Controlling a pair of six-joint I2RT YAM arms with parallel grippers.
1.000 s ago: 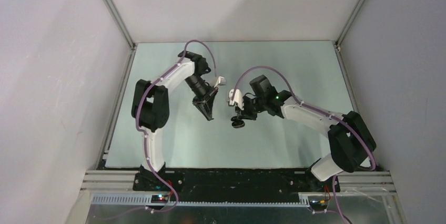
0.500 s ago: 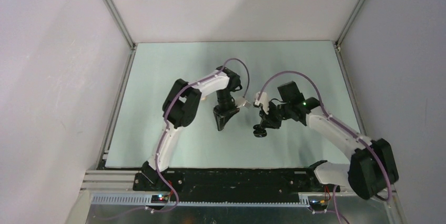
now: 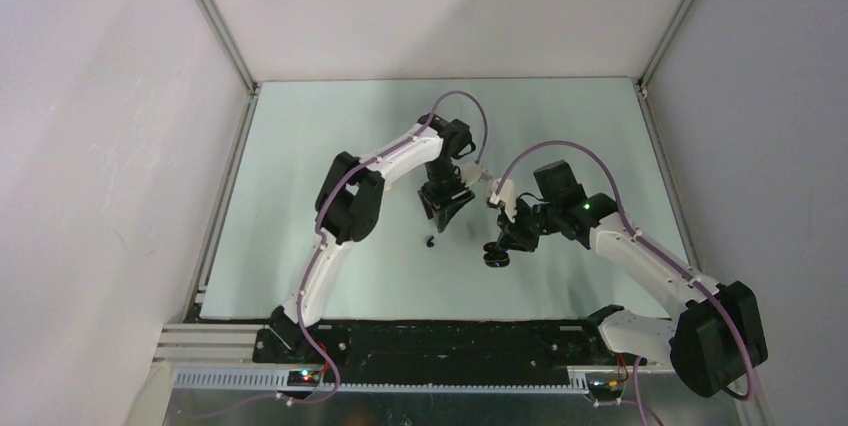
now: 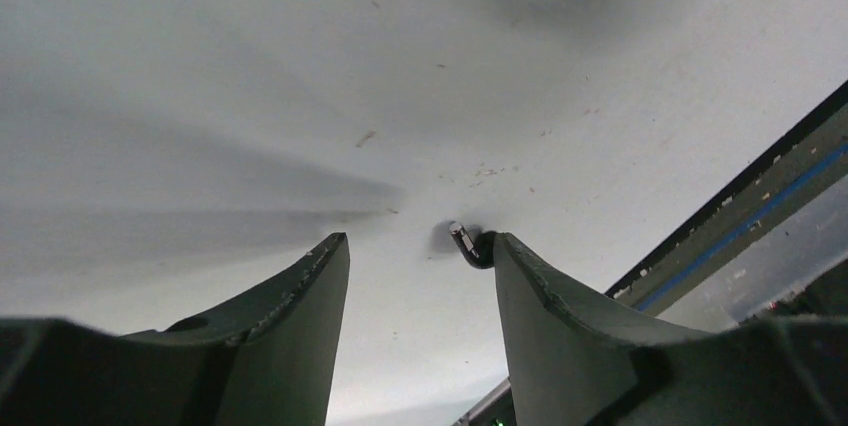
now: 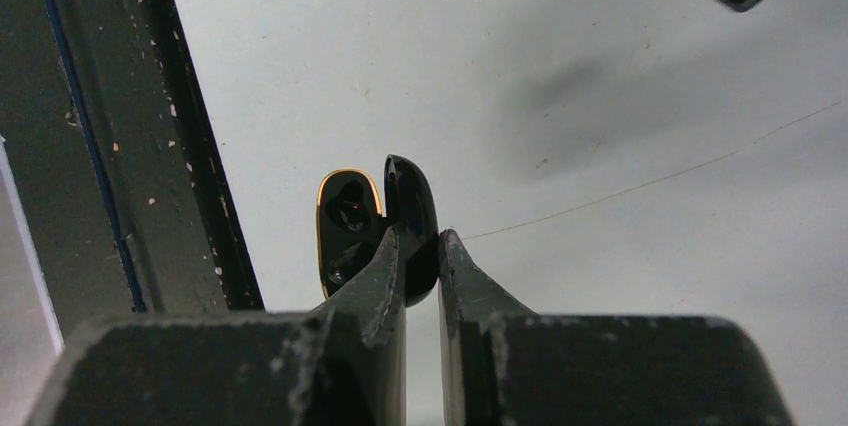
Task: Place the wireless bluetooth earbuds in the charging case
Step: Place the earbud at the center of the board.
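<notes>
Pale tabletop (image 3: 300, 196) holds black earbud (image 4: 468, 244) beside spread left gripper (image 4: 418, 248); right gripper (image 5: 421, 246) pinches case (image 5: 350, 214)

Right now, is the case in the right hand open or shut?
Open. The case shows its gold-rimmed half with hollows exposed, swung apart from the glossy half that the right hand pinches.

Black earbud (image 4: 470, 245) — black charging case (image 5: 350, 226), gold-rimmed — pale green table (image 3: 300, 166).
</notes>
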